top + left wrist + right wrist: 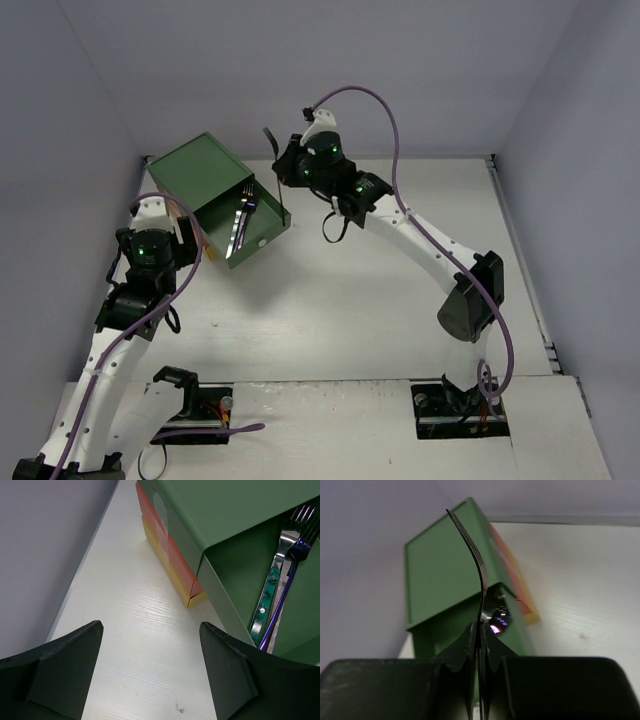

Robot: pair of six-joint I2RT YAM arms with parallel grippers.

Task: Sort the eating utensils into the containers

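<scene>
Right gripper (480, 630) jaws shut tight on a dark fork (480, 565), tines outward, poised near the open green drawer (230, 565) of the chest (200, 170) where other forks (280, 575) lie, presumably to join its kind; left gripper (150, 627) jaws wide, empty, beside the chest above the bench (125, 580).

Forks (285, 542) in open green drawer (235, 572); dark fork (479, 570) aloft nearby

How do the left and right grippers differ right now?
The left gripper has its fingers spread wide; the right gripper has its fingers shut on a fork. The left gripper is empty, over bare table beside the chest; the right gripper points its fork toward the chest's open green drawer. Both are black and close to the chest.
</scene>
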